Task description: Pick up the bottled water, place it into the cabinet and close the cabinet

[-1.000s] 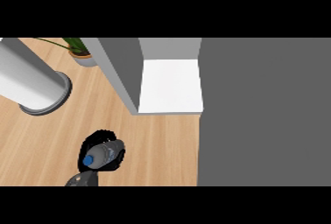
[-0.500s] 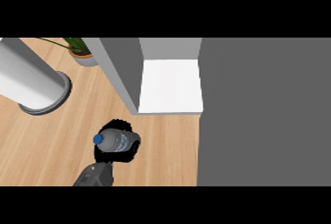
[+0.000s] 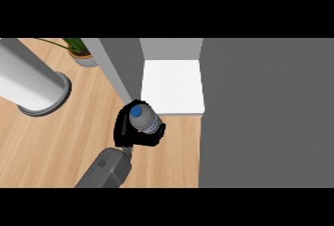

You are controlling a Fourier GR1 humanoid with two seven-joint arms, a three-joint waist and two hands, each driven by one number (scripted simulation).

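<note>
**Bottle in hand, at the mouth of the cabinet**

I have the bottled water [image 3: 143, 118] held in a robot hand [image 3: 134, 132], whose black fingers are curled round the bottle's body; the blue cap points up toward my view. The grey forearm comes in from the lower edge, left of centre. Going by that, I would call it the left robot hand, though I cannot be sure from this view alone. The other robot hand does not show.

The bottle sits over the wooden worktop [image 3: 58, 145], just beside the front edge of the white cabinet shelf [image 3: 173, 86] and near the grey cabinet wall [image 3: 120, 70] at its left.

I judge the pick-up done and the carry nearly finished; the placing is the step in hand. Next I need to move the bottle forward and a little right, over the shelf, clear of that wall, set it down upright, release it, then deal with the door.
</note>
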